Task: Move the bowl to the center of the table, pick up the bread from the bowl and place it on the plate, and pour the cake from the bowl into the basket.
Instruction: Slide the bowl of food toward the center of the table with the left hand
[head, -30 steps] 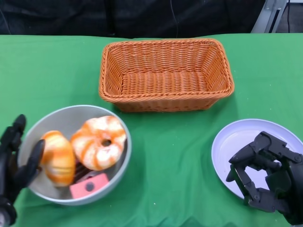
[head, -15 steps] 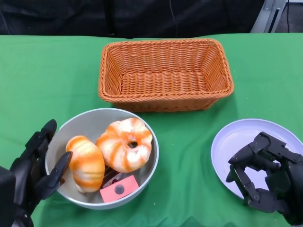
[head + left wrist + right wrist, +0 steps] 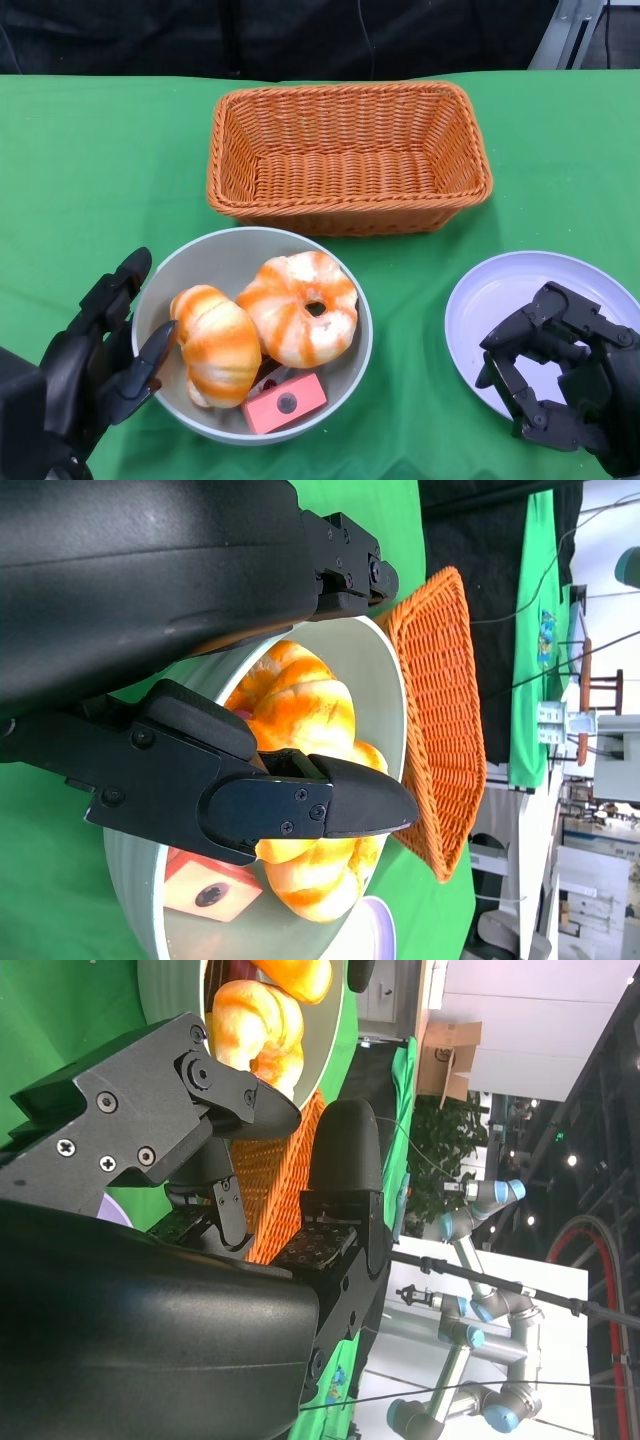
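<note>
Left hand (image 3: 95, 350) sits against the near-left side of the bowl (image 3: 190, 262), fingers apart along the outer wall with one digit hooked at the rim — we read it as bracing and pushing the bowl rather than clamping it. Whether it truly pinches the rim, we cannot tell for certain.

Right hand (image 3: 560, 375) hovers over the near edge of the plate (image 3: 490, 300), fingers curled loosely around nothing.

The bowl lies left of middle, just in front of the basket (image 3: 348, 155) and apart from it. Inside: a striped bread roll (image 3: 218, 345), a ring-shaped bread (image 3: 300, 308) leaning against it, and a small pink cake block (image 3: 286, 402) at the near wall, touching both.

Step in hand, by our judgement: sliding the bowl toward centre — not quite there. To do it well, we keep the push low on the wall and level, slow enough that the bowl does not tip or spin. Stop short of the basket, leaving room for the right hand to reach the bread.
</note>
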